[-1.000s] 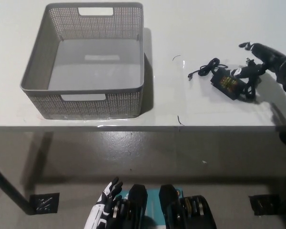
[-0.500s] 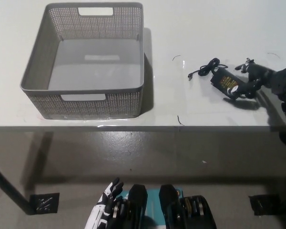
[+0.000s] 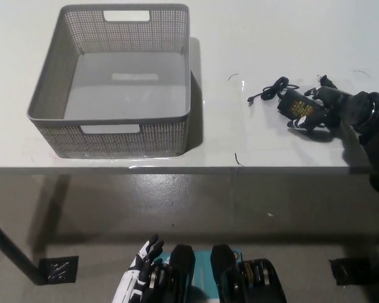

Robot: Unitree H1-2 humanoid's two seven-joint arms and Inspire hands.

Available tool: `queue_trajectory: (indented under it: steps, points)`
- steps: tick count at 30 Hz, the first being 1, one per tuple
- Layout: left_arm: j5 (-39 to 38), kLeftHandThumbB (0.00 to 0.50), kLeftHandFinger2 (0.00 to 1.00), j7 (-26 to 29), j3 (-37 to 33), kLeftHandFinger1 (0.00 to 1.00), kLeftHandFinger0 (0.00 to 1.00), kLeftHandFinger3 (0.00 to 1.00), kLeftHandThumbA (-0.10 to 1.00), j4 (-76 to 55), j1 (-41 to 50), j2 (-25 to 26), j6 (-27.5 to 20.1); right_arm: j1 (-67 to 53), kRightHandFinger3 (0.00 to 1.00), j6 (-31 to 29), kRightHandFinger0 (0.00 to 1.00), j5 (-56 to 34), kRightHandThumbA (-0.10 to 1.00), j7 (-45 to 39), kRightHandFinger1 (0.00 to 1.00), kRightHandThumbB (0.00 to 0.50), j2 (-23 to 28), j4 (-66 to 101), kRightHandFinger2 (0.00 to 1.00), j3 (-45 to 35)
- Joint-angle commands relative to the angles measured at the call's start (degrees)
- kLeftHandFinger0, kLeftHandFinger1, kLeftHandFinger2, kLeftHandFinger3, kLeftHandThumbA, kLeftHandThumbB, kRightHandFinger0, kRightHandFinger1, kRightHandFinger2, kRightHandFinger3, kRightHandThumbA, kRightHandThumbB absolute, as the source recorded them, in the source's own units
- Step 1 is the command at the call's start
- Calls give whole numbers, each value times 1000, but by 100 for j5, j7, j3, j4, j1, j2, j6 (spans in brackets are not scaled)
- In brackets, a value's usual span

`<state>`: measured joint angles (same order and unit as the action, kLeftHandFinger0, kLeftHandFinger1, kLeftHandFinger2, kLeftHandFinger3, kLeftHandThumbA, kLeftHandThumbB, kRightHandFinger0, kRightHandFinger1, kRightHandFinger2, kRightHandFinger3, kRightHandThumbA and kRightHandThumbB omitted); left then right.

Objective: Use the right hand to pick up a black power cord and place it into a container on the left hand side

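1. A white counter [image 3: 252, 38] is seen from steeply above; its near edge runs across the middle of the view, with grey floor [image 3: 196, 202] below it.
2. A grey perforated container [image 3: 117, 79] is set on the left part of the counter, its front wall close to the near edge. Cut-out handles are seen in its front and back walls, and nothing is seen inside it.
3. The black right hand [image 3: 341, 110] is brought in from the right edge of the counter and laid on the right end of the black power cord. Its fingers [image 3: 319, 117] are at the adapter block, though whether they grasp it, and how firmly, cannot be told from this view.
4. The black power cord [image 3: 290, 101] is found on the right part of the counter, well apart from the container. Its adapter block lies against the surface, and a thin lead is trailed leftward from it in loose bends.
5. The white left hand [image 3: 142, 268] is held low at the bottom left of the view, below the counter's level, with its fingers apart and nothing in them.
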<state>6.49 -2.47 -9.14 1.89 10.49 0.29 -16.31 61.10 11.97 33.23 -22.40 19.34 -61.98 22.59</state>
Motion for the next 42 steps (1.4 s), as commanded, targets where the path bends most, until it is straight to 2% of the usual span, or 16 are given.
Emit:
queue_trajectory:
  steps: [1, 6, 11, 13, 14, 15, 16, 19, 22, 27, 30, 32, 33, 36, 39, 42]
  points:
    - [48, 100, 1000, -18, -30, 1000, 1000, 1000, 1000, -155, -129, -22, -20, 433, 1000, -289, 1000, -2, 861, 307, 1000, 500, -149, -413, 1000, 119]
    - [49, 102, 1000, -2, -6, 1000, 1000, 1000, 1000, -159, -219, -17, -37, 595, 1000, -374, 1000, 32, 827, 631, 1000, 500, -295, -677, 1000, 214]
    - [26, 118, 1000, -41, -17, 1000, 1000, 1000, 1000, -207, -257, 6, 15, 593, 1000, -412, 1000, 236, 612, 1688, 1000, 500, -472, -1125, 1000, 380]
    - [39, 126, 1000, -40, -18, 1000, 1000, 1000, 1000, -222, -291, 2, 41, 606, 1000, -335, 1000, 392, 494, 2088, 1000, 437, -529, -1277, 1000, 543]
    - [41, 125, 1000, -46, -19, 1000, 1000, 1000, 1000, -223, -324, 6, 52, 606, 1000, -339, 844, 407, 422, 2346, 920, 411, -546, -1358, 1000, 562]
    - [39, 118, 1000, -55, -20, 1000, 1000, 1000, 1000, -225, -365, 10, 64, 589, 1000, -417, 534, 380, 281, 2645, 612, 359, -545, -1412, 720, 541]
    - [52, 108, 1000, -50, -17, 1000, 1000, 1000, 1000, -210, -398, 11, 51, 558, 771, -484, 345, 362, -4, 2936, 401, 282, -540, -1438, 513, 525]
    - [56, 115, 1000, -39, 1, 1000, 1000, 1000, 1000, -184, -495, 14, 60, 482, 468, -694, 92, 270, -100, 3665, 136, 246, -510, -1510, 223, 421]
    - [47, 122, 1000, -56, 11, 1000, 1000, 1000, 1000, -213, -542, 27, 120, 455, 485, -890, 0, 93, -100, 3874, 15, 216, -477, -1558, 166, 261]
    - [31, 98, 1000, -77, 11, 1000, 1000, 1000, 1000, -187, -624, 50, 106, 419, 179, -1294, 0, -34, -100, 4299, 34, 224, -360, -1590, 224, 121]
    - [25, 93, 1000, -70, 19, 1000, 1000, 1000, 1000, -173, -674, 50, 112, 449, 193, -1398, 0, -120, -100, 4365, 161, 210, -327, -1617, 539, 42]
    - [18, 85, 1000, -58, 24, 1000, 1000, 1000, 1000, -185, -690, 39, 124, 477, 306, -1495, 0, -229, -100, 4391, 288, 186, -302, -1602, 730, -72]
    - [16, 92, 1000, -59, 22, 1000, 1000, 1000, 1000, -191, -688, 39, 127, 486, 507, -1532, 0, -246, -100, 4414, 376, 192, -299, -1606, 838, -108]
    - [20, 86, 1000, -55, 23, 1000, 1000, 1000, 1000, -151, -691, 54, 95, 505, 837, -1731, 0, -282, -100, 4578, 379, 181, -294, -1571, 837, -232]
    - [51, 104, 1000, -26, 29, 1000, 1000, 1000, 1000, -189, -679, 33, 194, 568, 880, -1780, 0, -336, -100, 4587, 383, 189, -295, -1520, 845, -323]
    - [48, 94, 1000, -60, 18, 1000, 1000, 1000, 1000, -215, -701, 72, 200, 659, 765, -2013, 0, -337, -100, 4851, 298, 206, -253, -1270, 759, -428]
